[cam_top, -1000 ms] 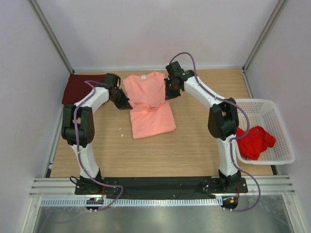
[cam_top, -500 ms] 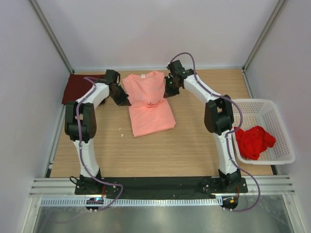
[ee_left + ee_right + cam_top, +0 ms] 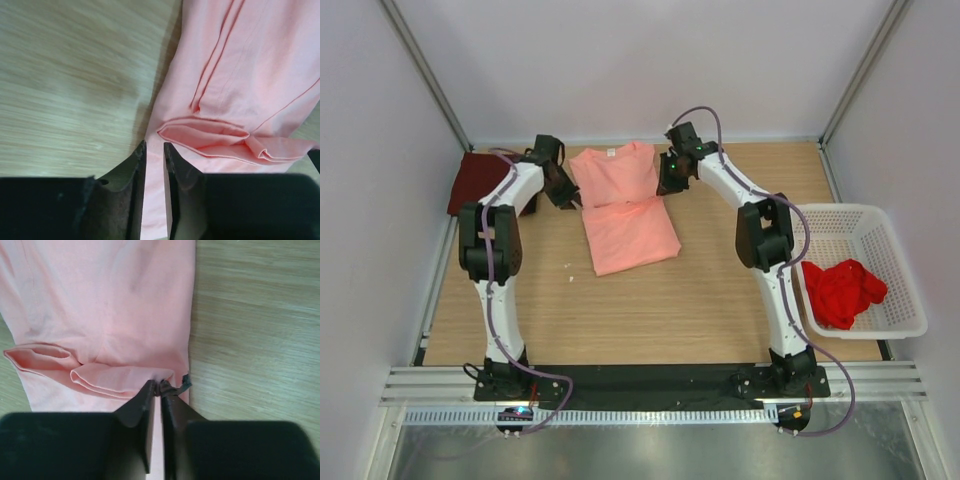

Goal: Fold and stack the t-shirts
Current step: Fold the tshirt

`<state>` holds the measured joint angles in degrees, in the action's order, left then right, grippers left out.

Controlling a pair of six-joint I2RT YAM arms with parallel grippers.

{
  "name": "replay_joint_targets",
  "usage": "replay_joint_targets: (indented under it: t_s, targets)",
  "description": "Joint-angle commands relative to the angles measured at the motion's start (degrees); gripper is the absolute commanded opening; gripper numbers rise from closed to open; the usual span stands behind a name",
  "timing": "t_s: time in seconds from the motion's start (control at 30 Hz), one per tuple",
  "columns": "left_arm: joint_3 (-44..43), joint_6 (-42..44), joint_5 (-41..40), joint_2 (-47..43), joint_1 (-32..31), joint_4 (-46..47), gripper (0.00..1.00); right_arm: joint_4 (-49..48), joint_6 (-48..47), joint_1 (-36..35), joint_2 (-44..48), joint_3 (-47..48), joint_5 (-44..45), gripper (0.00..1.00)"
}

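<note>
I see the salmon-pink t-shirt, limp and light, folded on the table well left of the basket: left claw cracked open, empty, at its far edge, right claw barely parted at the basket-side hem, grip unclear, so I'd pinch doubled corners.

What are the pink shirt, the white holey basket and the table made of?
The salmon-pink folded t-shirt looks like soft matte cloth: it creases and shows stitched hems. The white perforated basket looks like stiff moulded plastic, with an even grid of holes. The tabletop shows light wood grain, perhaps laminate.
</note>
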<state>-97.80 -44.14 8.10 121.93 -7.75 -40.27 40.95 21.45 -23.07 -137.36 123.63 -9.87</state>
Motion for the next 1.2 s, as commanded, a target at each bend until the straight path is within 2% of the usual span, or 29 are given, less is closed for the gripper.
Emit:
replay_joint_targets:
  t_s: [0.0,0.07,0.17,0.23,0.37,0.5,0.67,0.83,0.93,1.17]
  targets:
    - [-4.2,2.8,-5.4,-2.5,0.8,-0.2,0.24,-2.5,0.8,1.5,0.9,3.9,-1.5,0.23]
    - [-3.0,3.5,-7.6,-5.9,0.7,-0.2,0.34,-1.3,0.1,1.7,2.8,3.5,-1.8,0.31]
    - [1.3,4.6,-7.1,-10.3,-0.2,0.7,0.41,-0.2,-1.4,1.7,7.3,-1.9,-2.5,0.5]
    - [6.1,5.2,-5.5,-12.1,-1.1,2.3,0.41,0.9,-1.9,1.7,9.7,-4.8,-2.6,0.51]
    - [11.2,5.6,0.6,-13.2,-3.1,6.9,0.38,1.9,-3.3,1.8,15.1,-13.6,-5.6,0.47]
    - [12.7,5.6,4.4,-11.6,-4.0,7.7,0.35,1.0,-3.1,1.7,18.6,-23.0,-6.9,0.41]
    - [11.6,5.3,9.3,-7.3,-3.9,10.2,0.34,-3.1,-2.8,1.7,22.6,-34.5,-6.8,0.39]
    - [6.4,6.3,3.5,-3.4,-3.7,5.3,0.34,-8.3,-3.1,1.7,24.6,-40.6,-12.1,0.48]
    - [4.0,7.0,1.9,-1.9,-3.2,4.1,0.34,-11.3,-2.5,1.6,25.6,-44.0,-14.7,0.48]
    - [1.2,7.8,1.6,1.2,-2.3,3.9,0.35,-16.8,-1.2,1.7,30.3,-50.0,-14.4,0.5]
